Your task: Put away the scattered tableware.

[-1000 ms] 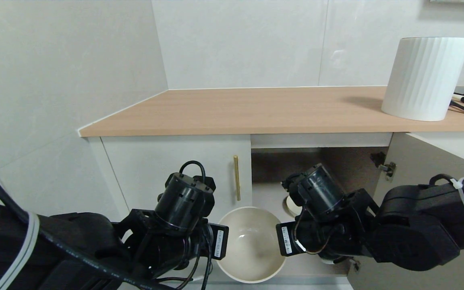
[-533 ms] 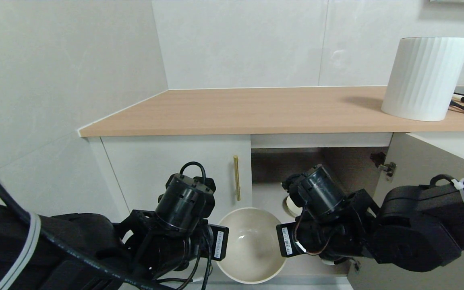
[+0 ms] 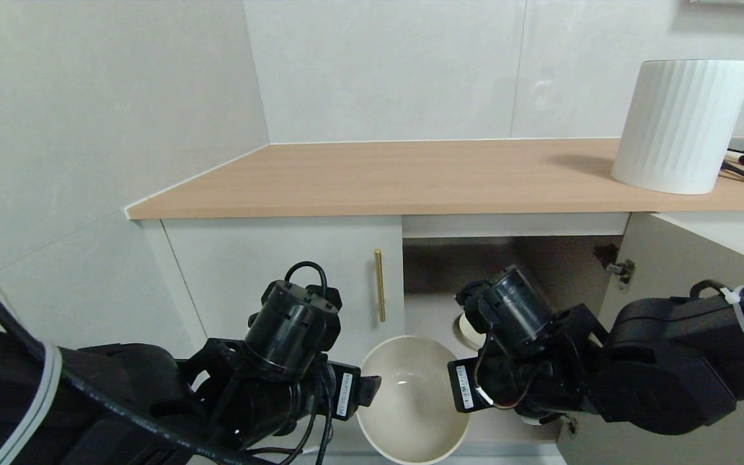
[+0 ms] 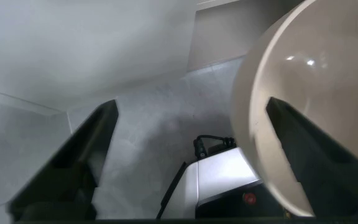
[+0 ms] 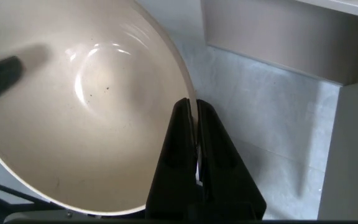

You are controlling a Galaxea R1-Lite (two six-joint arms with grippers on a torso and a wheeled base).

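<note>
Head view: cream bowl (image 3: 413, 403) hangs low in front of the open cabinet (image 3: 559, 271), between the two wrists, tilted, mouth up toward the camera. right gripper (image 3: 461, 387) at its right rim, left gripper (image 3: 364, 390) at its left rim. Cabinet's left door (image 3: 268, 278) closed, brass handle (image 3: 379, 285) upright. White ribbed container (image 3: 682, 126) on the wooden countertop (image 3: 378, 177).

Left wrist view: left gripper (image 4: 189, 107) spread wide, grasping nothing. One finger (image 4: 303, 149) sits inside the cream bowl (image 4: 328, 62), the other well off it.

Right wrist view: right gripper (image 5: 195, 124) clamped on the cream bowl (image 5: 86, 106) rim, one finger on each side of the wall.
</note>
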